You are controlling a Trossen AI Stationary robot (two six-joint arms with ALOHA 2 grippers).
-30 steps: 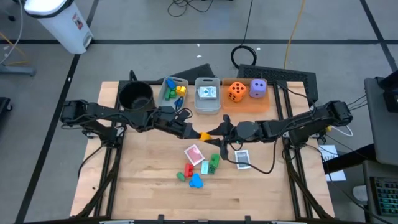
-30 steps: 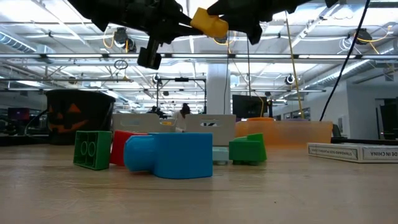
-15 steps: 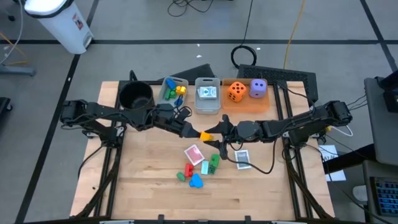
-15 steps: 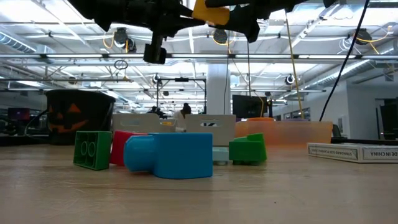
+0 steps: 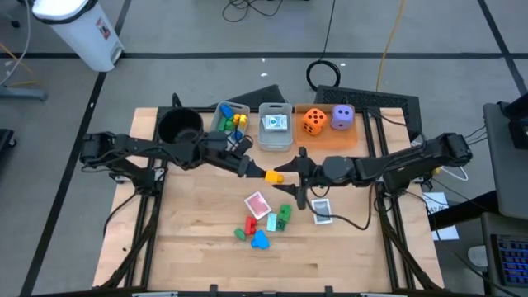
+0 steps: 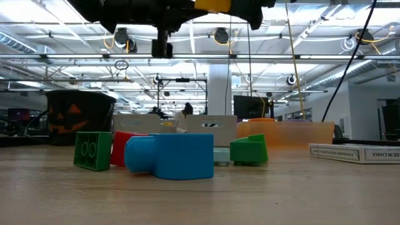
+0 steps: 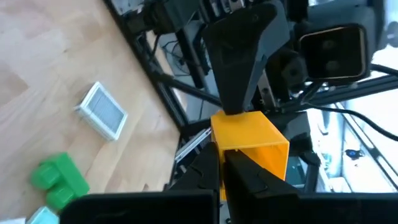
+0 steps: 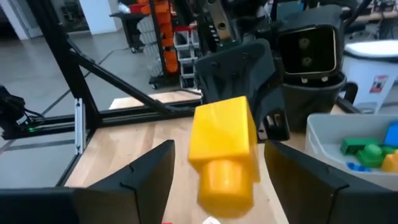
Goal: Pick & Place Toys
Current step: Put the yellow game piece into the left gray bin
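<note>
Yellow block [image 5: 272,175] hangs in mid-air over the table's middle, pinched in the left gripper [image 5: 257,172], whose fingers are closed on it. A second ago the right gripper [image 5: 289,171] gripped it too; now its fingers stand apart on either side, off the block, and the block sits a little higher in the low view [image 6: 215,5], half cut off by the frame edge.

Toward six o'clock from the block lie the loose toys: a red card [image 5: 257,204], a green block [image 5: 284,216], a blue block [image 5: 261,240], and a boxed card deck [image 5: 322,211] toward five.

The right wrist view shows the block's round peg [image 8: 225,179] pointing at the camera and the parted fingers [image 8: 140,177]; from overhead that is hidden. The left wrist view shows the closed fingers [image 7: 249,177] on the block [image 7: 250,142].

At twelve o'clock sit a bin of blocks [image 5: 224,124], a bin of cards [image 5: 275,140], and an orange die [image 5: 313,120] and purple die [image 5: 342,116] on a tray [image 5: 330,138].
</note>
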